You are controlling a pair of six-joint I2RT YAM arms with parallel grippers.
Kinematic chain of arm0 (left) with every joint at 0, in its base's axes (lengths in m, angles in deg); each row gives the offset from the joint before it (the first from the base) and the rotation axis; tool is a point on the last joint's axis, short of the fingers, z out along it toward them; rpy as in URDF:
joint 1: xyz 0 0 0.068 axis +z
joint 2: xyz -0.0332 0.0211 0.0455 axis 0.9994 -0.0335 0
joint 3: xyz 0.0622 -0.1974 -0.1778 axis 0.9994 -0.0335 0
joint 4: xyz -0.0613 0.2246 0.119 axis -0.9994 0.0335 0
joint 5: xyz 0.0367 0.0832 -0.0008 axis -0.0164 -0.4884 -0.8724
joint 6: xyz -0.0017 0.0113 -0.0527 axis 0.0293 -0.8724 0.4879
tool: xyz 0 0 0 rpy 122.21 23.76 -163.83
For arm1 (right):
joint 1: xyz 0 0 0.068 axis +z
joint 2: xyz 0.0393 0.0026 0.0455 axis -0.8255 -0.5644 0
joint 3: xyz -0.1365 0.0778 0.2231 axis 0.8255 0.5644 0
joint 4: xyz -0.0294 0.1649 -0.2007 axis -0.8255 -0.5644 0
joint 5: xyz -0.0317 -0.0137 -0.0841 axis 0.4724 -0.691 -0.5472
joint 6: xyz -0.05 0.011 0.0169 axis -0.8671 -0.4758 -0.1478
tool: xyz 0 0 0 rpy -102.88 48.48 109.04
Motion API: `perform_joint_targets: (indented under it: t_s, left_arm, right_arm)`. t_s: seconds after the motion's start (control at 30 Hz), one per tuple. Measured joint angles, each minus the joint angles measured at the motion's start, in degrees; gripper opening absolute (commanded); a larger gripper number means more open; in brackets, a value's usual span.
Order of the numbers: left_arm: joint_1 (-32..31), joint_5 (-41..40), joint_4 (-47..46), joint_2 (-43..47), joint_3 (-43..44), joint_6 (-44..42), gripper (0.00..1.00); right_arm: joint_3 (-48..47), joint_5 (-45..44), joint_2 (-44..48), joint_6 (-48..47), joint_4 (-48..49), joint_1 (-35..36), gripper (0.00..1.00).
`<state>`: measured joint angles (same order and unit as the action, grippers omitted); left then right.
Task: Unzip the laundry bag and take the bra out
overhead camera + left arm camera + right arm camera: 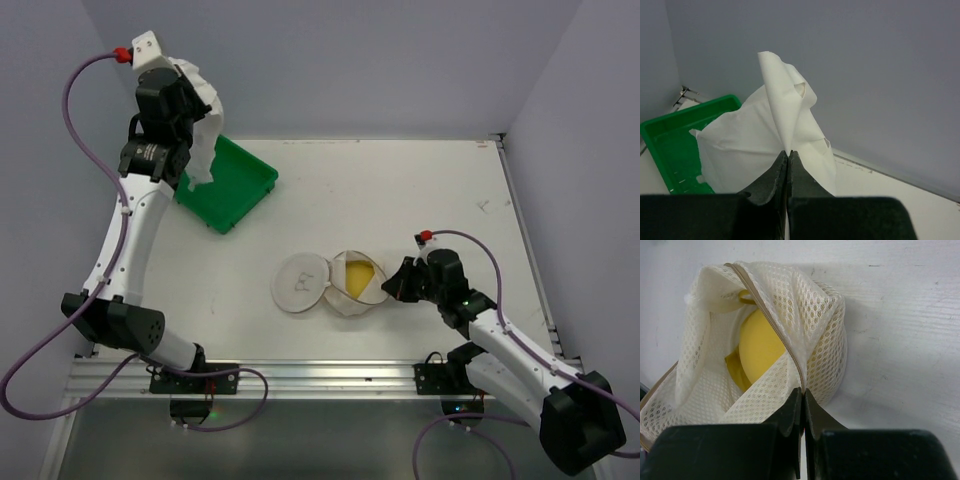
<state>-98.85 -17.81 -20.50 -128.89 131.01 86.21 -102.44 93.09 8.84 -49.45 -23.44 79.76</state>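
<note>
My left gripper (192, 100) is shut on a white cloth (206, 130) and holds it high above the green tray (243, 183). In the left wrist view the cloth (750, 142) hangs from the closed fingertips of that gripper (788, 152). The cream mesh laundry bag (352, 290) lies open mid-table, its round lid (302, 283) flipped flat to the left. My right gripper (393, 285) is shut on the bag's zip rim; the right wrist view shows this gripper (803, 390) pinching the mesh (815, 315). A yellow bra sits inside the bag.
The green tray (670, 135) stands at the table's back left, under the hanging cloth. Grey walls close in the back and sides. The table's front rail (310, 378) runs between the arm bases.
</note>
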Motion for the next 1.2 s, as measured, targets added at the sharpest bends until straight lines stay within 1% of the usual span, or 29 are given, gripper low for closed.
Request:
perform_joint_targets:
  t_s: [0.2, 0.4, 0.5, 0.6, 0.73, 0.87, 1.03, 1.1, 1.2]
  left_arm:
    - [1.4, -0.04, -1.33, 0.0, -4.79, 2.56, 0.0]
    - [1.84, -1.92, -5.11, 0.17, -10.75, 5.49, 0.0]
    - [3.26, -2.69, -6.4, -1.01, -11.23, 6.67, 0.0]
    - [5.29, -3.08, -9.97, -2.73, -12.94, 7.48, 0.0]
    - [8.44, -2.25, -13.77, -8.17, -13.94, 8.92, 0.0]
    - [11.89, 0.94, -19.54, -16.44, -13.94, 10.95, 0.0]
    - [14.88, 4.85, -24.81, -24.59, -14.1, 12.98, 0.0]
    - [15.56, 6.29, -28.13, -25.83, -16.0, 14.03, 0.0]
    - [16.02, 8.24, -35.17, -25.29, -22.99, 16.04, 0.01]
  right_arm:
    - [-0.02, 0.26, -1.05, -0.46, 0.0, 0.0, 0.0]
    - [-1.01, 0.26, -1.42, -1.29, -0.39, 0.0, 0.0]
    - [-1.38, 0.22, -1.44, -1.55, -0.52, 0.0, 0.0]
    - [-1.51, 0.15, -1.44, -1.86, -0.61, 0.0, 0.0]
    - [-1.51, 0.17, -1.44, -1.95, -0.81, 0.0, 0.0]
    - [-1.86, 0.22, -1.79, -2.49, -1.05, 0.0, 0.0]
    - [-2.99, 0.42, -2.23, -3.69, -1.27, 0.0, 0.0]
    - [-3.17, 0.57, -2.12, -4.07, -1.33, 0.0, 0.0]
    - [-3.19, 1.16, -2.05, -4.37, -1.33, 0.0, 0.0]
